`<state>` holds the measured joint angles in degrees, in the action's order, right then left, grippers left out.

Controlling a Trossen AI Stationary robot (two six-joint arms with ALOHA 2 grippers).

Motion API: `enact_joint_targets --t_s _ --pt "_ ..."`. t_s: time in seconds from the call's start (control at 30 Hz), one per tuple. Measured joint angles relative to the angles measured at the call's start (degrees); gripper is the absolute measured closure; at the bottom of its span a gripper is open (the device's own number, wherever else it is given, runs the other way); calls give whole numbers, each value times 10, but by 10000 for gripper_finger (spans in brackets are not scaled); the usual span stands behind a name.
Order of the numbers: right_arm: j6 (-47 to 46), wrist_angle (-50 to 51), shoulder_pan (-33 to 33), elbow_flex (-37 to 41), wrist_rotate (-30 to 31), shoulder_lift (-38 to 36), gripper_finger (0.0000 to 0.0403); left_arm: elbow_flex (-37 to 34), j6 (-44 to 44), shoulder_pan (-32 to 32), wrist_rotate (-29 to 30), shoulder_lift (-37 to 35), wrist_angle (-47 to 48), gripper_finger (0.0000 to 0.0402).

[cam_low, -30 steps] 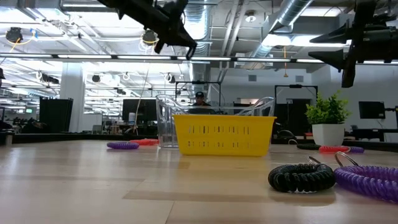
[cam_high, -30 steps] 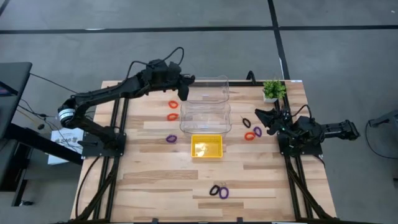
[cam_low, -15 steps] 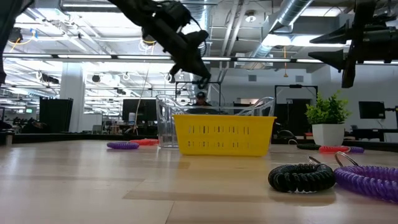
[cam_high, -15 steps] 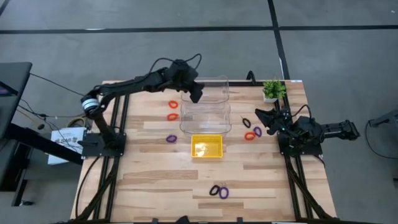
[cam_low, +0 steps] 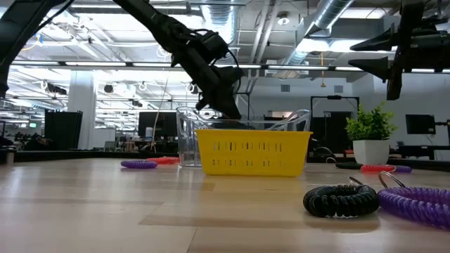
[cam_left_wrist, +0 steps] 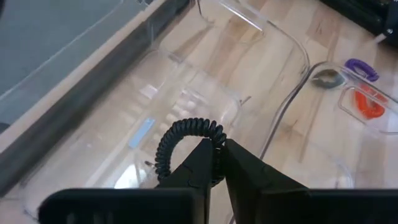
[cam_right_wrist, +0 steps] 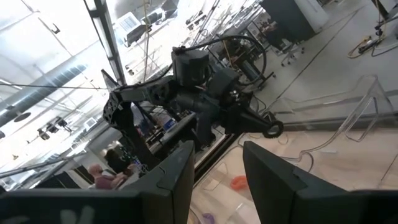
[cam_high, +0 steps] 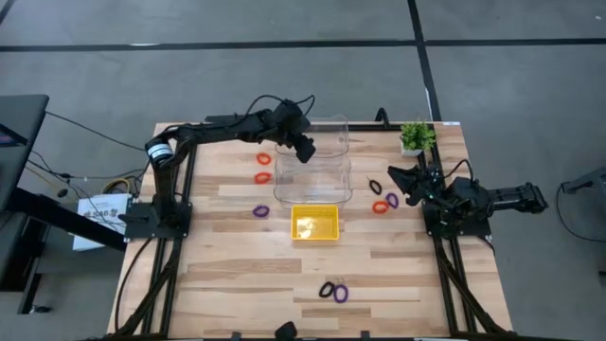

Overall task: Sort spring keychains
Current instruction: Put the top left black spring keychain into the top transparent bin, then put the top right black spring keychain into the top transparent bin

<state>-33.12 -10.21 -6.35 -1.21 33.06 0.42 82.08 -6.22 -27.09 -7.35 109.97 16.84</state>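
Looking down in the high view: left pincer (cam_high: 305,151) reaches over the clear bin (cam_high: 313,159) at the back-middle of the tabletop (cam_high: 227,256), dark tip above the bin's left part. Yellow tray (cam_high: 314,224) sits just in front of the bin. Two orange keychains (cam_high: 263,169) lie left of the bin, a purple keychain (cam_high: 260,211) nearer the front left of the tray. Right of the bin: a black ring (cam_high: 375,187), an orange ring (cam_high: 380,206) and a purple ring (cam_high: 392,200) close together. At the front, a black-and-purple pair (cam_high: 333,291) lies touching. Right pincer (cam_high: 405,185) waits near the right edge, beside a small potted plant (cam_high: 414,136).

Low view: left pincer (cam_low: 228,105) hangs low over the clear bin (cam_low: 188,137), behind the yellow tray (cam_low: 253,152). Black coil (cam_low: 340,200) and purple coil (cam_low: 418,205) lie in the foreground, touching. Right pincer (cam_low: 365,63) is high at the right, above the plant (cam_low: 370,137).

Left wrist view: left pincer (cam_left_wrist: 217,160) has its fingers together, clamped on a black spring keychain (cam_left_wrist: 185,142), held above the clear bin's floor (cam_left_wrist: 112,134). An orange ring (cam_left_wrist: 367,104) and a purple ring (cam_left_wrist: 361,68) show beyond the bin wall.

Right wrist view: right pincer (cam_right_wrist: 217,163) has its fingers apart, holding nothing. Farther off, the left arm (cam_right_wrist: 205,99) carries the black ring (cam_right_wrist: 272,129) over the clear bin (cam_right_wrist: 348,115).
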Motion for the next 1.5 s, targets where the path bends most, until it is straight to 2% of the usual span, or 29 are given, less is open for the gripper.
enact_joint_targets --t_s 0.5,1.0,1.1,1.23,1.3,1.5 --pt "0 12 0 0 0 0 273 0 15 0 9 4 -6 354" --pt "-6 12 0 0 0 0 273 -1 40 0 10 -1 -4 299" --pt "-45 26 0 0 -3 0 273 -2 59 0 22 -29 0 297" --pt "-89 84 0 -1 -48 1 273 -3 76 0 43 -97 3 297" --pt "-94 88 0 -4 -65 17 273 -3 79 0 43 -136 3 297" --pt "-95 137 10 -34 -66 78 273 -3 136 5 44 -251 8 297"
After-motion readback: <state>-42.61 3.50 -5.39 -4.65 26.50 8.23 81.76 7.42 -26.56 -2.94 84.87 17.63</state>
